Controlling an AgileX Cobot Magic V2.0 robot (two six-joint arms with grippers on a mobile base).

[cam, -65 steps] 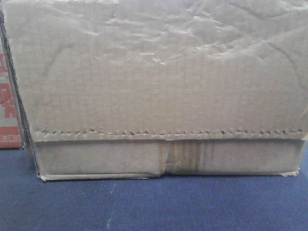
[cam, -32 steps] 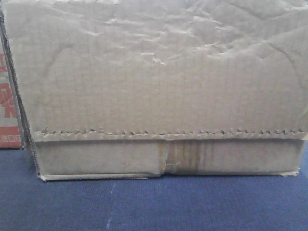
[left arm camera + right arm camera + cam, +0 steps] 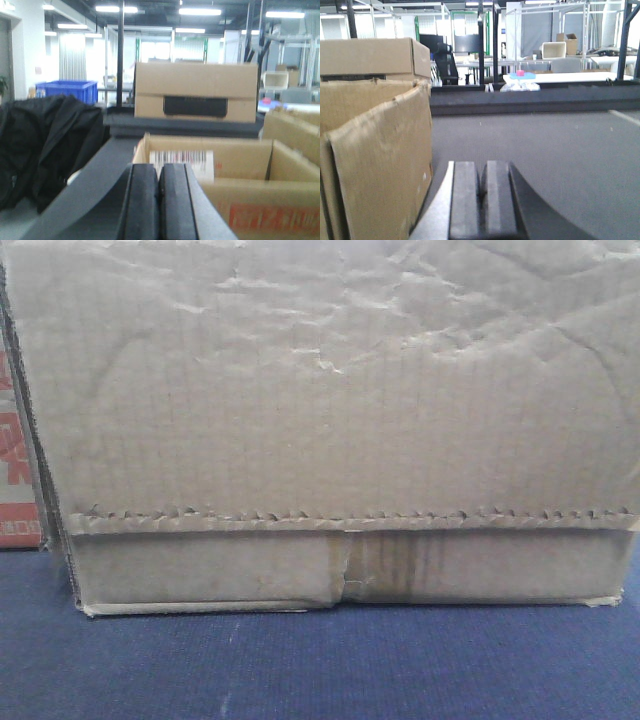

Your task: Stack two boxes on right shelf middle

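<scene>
Jaws on both arms are closed and empty; the cardboard box point(image 3: 330, 410) hasn't shifted.

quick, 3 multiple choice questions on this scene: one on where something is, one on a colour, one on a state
1. In the left wrist view, the black jacket lies: A) left of the open box B) inside it C) on top of it
2. In the front view, the surface under the big box is: A) green B) blue C) white
3. The left tool is: A) wide open B) shut on a box C) shut, empty

Answers: 1 A, it is heaped off to the box's left; 2 B, blue cloth shows below the box; 3 C, it is closed tight with nothing in it.
</scene>
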